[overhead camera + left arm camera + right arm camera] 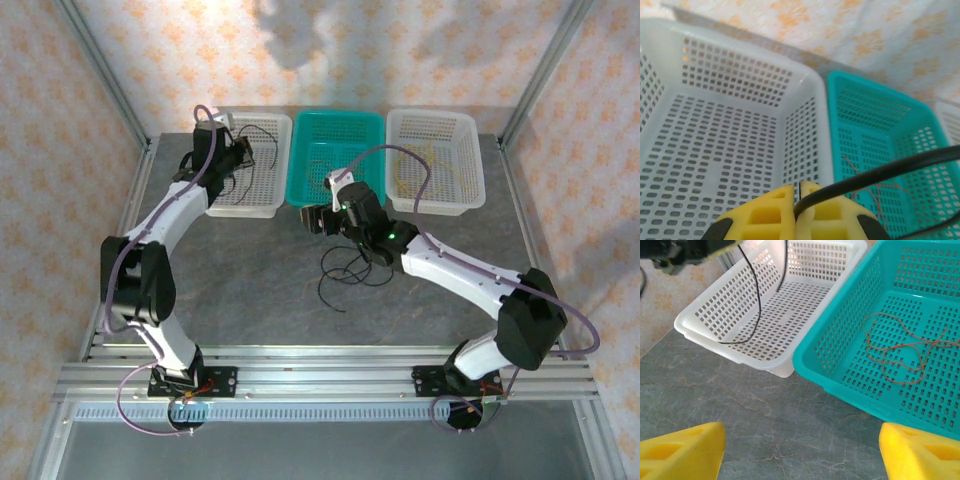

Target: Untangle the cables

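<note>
**Black cable held over the white basket**

The left gripper (799,201) is squeezed tight on the black cable (880,172). The cable is pinched between its yellow fingertips (765,212). It hangs down from there into the left white basket (730,140), and I see nothing else in that basket.

The right gripper (800,454) is spread wide and has nothing in it. It hangs over the grey table (250,280), just in front of the green basket (840,335).

The green basket stands in the middle, touching the left white basket. The orange-brown cable (900,352) lies on its floor in loose curls.

The right white basket (470,150) stands on the far side of the green one. The yellow cable (418,172) lies inside it.

Some black loops (335,272) lie on the table beside the right arm, outside all the baskets. I cannot tell if they join the held cable.
</note>
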Robot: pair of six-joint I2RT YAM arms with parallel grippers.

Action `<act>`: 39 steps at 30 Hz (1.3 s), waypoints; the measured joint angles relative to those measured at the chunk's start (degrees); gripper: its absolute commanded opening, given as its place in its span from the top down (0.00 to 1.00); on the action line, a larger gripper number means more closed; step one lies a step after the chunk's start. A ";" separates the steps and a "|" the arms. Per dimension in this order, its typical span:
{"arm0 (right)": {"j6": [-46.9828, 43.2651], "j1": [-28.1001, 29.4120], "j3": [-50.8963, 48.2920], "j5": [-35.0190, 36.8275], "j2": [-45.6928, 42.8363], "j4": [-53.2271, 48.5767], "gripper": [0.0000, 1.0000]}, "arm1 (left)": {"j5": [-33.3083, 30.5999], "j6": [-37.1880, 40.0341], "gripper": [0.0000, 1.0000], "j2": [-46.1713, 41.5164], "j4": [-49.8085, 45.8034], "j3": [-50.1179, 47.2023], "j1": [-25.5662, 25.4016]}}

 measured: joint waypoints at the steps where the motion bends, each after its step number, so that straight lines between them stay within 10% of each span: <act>1: -0.04 0.00 0.00 0.17 0.00 -0.13 0.19 | -0.39 -0.83 1.00 1.27 -0.02 0.28 0.33; 9: -0.04 0.00 -0.13 1.14 0.00 -0.39 0.19 | -6.05 -5.20 0.98 13.94 -4.00 10.25 2.12; 19: 0.20 0.00 -1.46 1.90 -0.79 -1.07 0.20 | -8.39 -6.25 0.55 21.64 -9.86 16.70 2.97; 29: 3.30 0.00 -2.08 2.12 -1.25 -2.40 0.24 | -7.21 -6.16 0.50 3.63 -4.63 0.35 2.25; 39: 11.76 -0.57 -10.84 3.10 -1.73 -7.17 0.27 | -8.13 -3.41 0.49 -14.27 3.87 -16.87 -11.41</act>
